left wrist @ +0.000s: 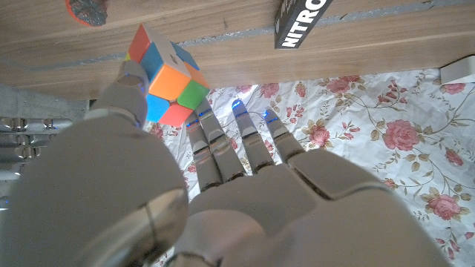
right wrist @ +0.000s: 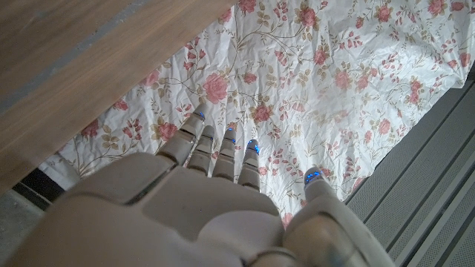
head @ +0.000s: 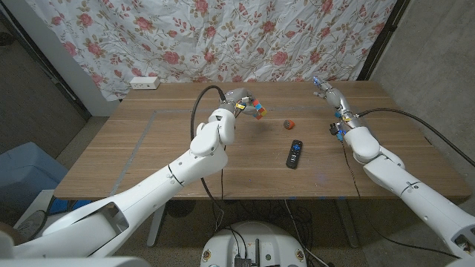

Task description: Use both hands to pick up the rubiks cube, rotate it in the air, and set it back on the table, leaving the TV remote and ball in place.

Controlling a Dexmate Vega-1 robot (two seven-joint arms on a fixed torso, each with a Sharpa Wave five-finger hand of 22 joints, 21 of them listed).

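- On the left, our left robot hand holds the rubiks cube up off the counter, over its far middle part.
- In the left wrist view the cube sits pinched at the fingertips, the thumb against one side, while the other fingers reach out straight past it with gaps between them.
- We judge the cube light, rigid and smooth-faced, so a fingertip pinch on a corner can let it swivel or slip; its layers may also twist under uneven pressure.
- We would take it on two opposite flat faces, pads centred on the stickers, before the second robot hand joins for the turn.
- Moving right, the ball, small and red, lies on the counter just beside the raised cube, and the TV remote lies nearer to us, a little apart from the ball. Both are to stay put.
- On the far right, our right robot hand is raised near the counter's back edge, well apart from the cube.
- In the right wrist view its fingers are stretched out, slightly spread, holding nothing, with the flowered curtain beyond them.
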